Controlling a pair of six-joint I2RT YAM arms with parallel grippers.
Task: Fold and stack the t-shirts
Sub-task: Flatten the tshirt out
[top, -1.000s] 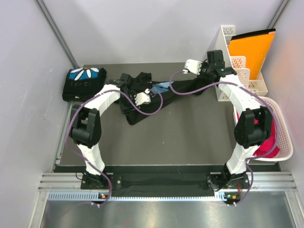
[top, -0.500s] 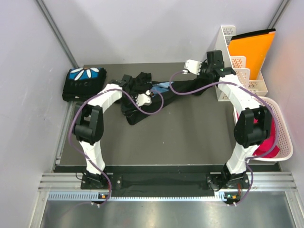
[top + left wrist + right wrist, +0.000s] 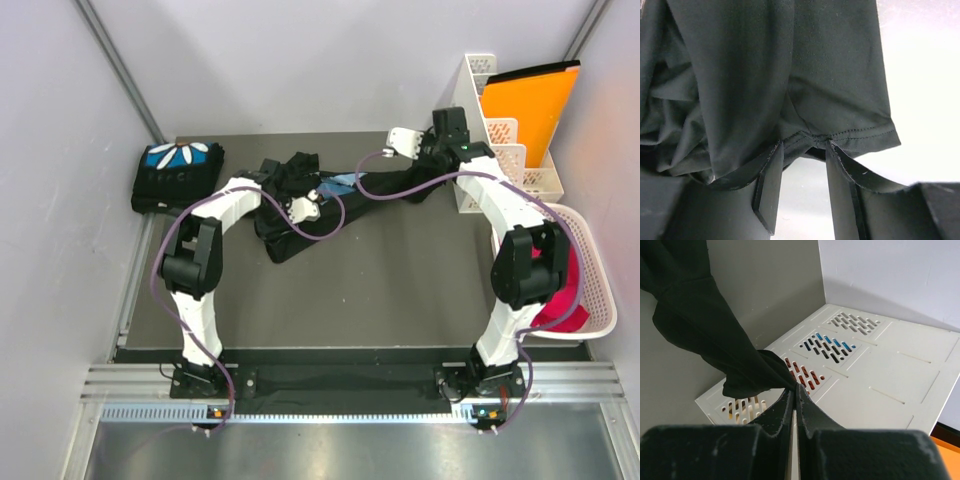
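Note:
A folded black t-shirt (image 3: 176,172) with a blue print and white petals lies at the table's far left. A second black t-shirt (image 3: 290,210) lies crumpled in the middle, with a strip of cloth stretched out to the right. My left gripper (image 3: 312,200) is over this shirt. In the left wrist view its jaws (image 3: 805,170) stand apart, with the shirt's stitched hem (image 3: 850,132) lying across the fingertips. My right gripper (image 3: 432,165) is shut on a bunched end of the black shirt (image 3: 715,335), pinched at the tips (image 3: 796,387) and held above the table.
A white perforated organizer (image 3: 500,140) holding an orange folder (image 3: 535,100) stands at the back right, right behind my right gripper; it also shows in the right wrist view (image 3: 875,365). A white basket (image 3: 592,290) with red cloth sits at the right edge. Walls enclose the table.
My left arm's elbow has shifted a little to the right and forward. My right gripper has stayed in place with the cloth still in it.

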